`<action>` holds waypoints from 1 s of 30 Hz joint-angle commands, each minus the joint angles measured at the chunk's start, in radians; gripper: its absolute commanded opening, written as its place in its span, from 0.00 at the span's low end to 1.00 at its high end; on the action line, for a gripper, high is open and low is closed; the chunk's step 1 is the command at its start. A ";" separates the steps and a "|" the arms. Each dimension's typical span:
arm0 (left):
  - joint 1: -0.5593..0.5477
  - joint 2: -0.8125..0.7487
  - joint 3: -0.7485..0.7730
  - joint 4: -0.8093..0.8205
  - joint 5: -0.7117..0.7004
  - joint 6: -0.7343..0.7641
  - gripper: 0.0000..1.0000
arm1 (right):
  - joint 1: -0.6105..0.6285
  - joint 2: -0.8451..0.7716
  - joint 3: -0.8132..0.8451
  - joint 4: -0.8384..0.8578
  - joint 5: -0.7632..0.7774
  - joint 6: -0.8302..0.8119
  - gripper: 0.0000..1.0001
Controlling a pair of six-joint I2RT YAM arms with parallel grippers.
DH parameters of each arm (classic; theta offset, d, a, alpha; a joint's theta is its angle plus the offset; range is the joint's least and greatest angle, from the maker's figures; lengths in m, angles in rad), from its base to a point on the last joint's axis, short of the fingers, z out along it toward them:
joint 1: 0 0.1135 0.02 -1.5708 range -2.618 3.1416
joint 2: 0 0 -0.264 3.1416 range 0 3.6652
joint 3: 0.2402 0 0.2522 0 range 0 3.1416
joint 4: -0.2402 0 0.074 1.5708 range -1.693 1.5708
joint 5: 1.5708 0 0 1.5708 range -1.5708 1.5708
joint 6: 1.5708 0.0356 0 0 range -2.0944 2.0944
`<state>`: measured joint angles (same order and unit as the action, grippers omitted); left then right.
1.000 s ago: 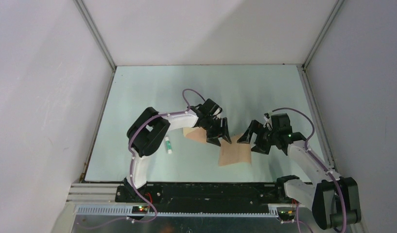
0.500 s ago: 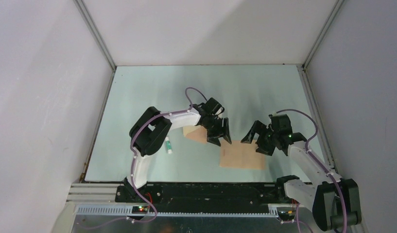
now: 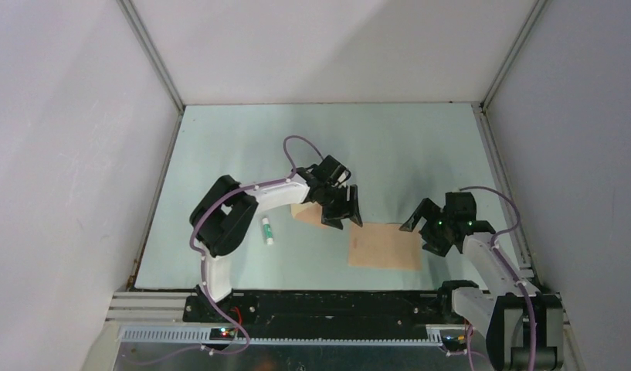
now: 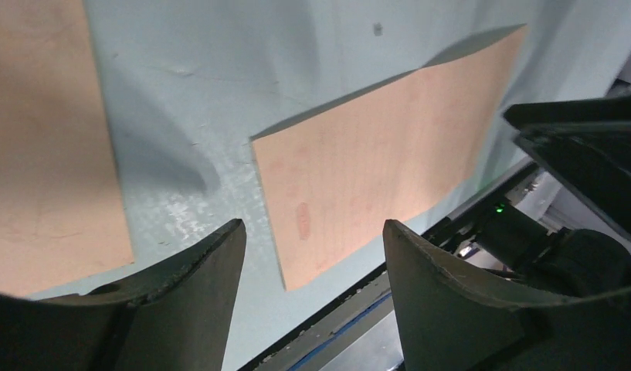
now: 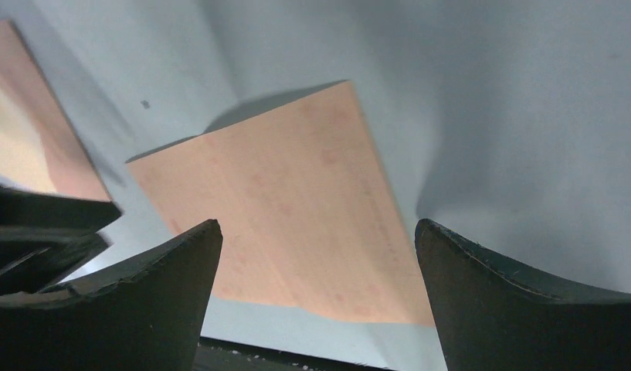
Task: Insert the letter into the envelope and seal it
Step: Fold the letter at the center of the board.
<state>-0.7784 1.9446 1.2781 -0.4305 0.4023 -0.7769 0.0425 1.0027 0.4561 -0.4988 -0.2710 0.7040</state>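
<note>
On my far left a small white tube with a green end (image 3: 266, 231) lies on the pale counter (image 3: 235, 139), just beside the left arm's (image 3: 250, 202) dark elbow. Next comes the envelope (image 3: 304, 212), tan and flat on the counter near the middle. From the top camera I see only its left part, because the left hand (image 3: 343, 219) hangs over its right side. That hand is released: its fingers (image 4: 192, 294) stand apart with nothing between them. Through the gap its wrist camera shows bare counter and a corner of the letter (no paper pinched anywhere). In that same wrist view the envelope fills the left margin, and a strip of counter separates it from the letter.

The letter (image 3: 385, 246), a plain peach-tan sheet, lies flat on the counter to the right of the envelope and nearer the arm bases. It is outside the envelope, and neither hand touches it.

Furthest right, the right hand (image 3: 425, 233) is poised just beside the letter's right edge, spread wide and empty. Its own camera looks between the two dark fingers (image 5: 520, 301) at the letter lying in the gap. The envelope's edge, with a paler cream patch on it, and the left hand's fingertips show at that view's left border.
</note>
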 commanded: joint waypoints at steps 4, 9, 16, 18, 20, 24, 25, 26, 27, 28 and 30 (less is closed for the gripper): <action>-0.018 -0.007 0.011 0.174 0.147 -0.017 0.72 | -0.091 0.025 -0.059 0.021 -0.045 -0.075 0.99; -0.020 0.100 0.036 0.154 0.158 -0.024 0.71 | -0.084 0.077 -0.086 0.108 -0.136 -0.060 0.99; -0.020 0.162 0.076 0.050 0.104 0.015 0.71 | -0.046 0.077 -0.091 0.147 -0.204 -0.025 0.98; -0.019 0.168 0.080 0.034 0.092 0.019 0.71 | -0.046 0.067 -0.091 0.154 -0.224 -0.012 0.99; -0.019 0.171 0.081 0.024 0.087 0.020 0.71 | -0.023 0.055 -0.090 0.161 -0.242 0.002 0.99; -0.019 0.172 0.082 0.021 0.081 0.021 0.71 | 0.007 0.017 -0.089 0.165 -0.264 0.035 0.98; -0.020 0.172 0.081 0.020 0.081 0.021 0.71 | 0.017 0.004 -0.089 0.170 -0.267 0.049 0.98; -0.019 0.173 0.082 0.020 0.081 0.021 0.71 | 0.024 -0.002 -0.089 0.174 -0.272 0.055 0.99; -0.019 0.173 0.081 0.022 0.081 0.021 0.71 | 0.039 -0.011 -0.089 0.183 -0.275 0.070 0.98; -0.018 0.173 0.081 0.024 0.081 0.021 0.71 | 0.055 -0.013 -0.089 0.193 -0.282 0.076 0.99; -0.020 0.174 0.077 0.029 0.081 0.018 0.71 | 0.073 -0.014 -0.083 0.198 -0.289 0.091 0.99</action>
<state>-0.7940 2.0739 1.3525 -0.3584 0.5613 -0.7937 0.0807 1.0084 0.3645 -0.3328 -0.5236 0.7502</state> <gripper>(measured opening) 0.711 0.986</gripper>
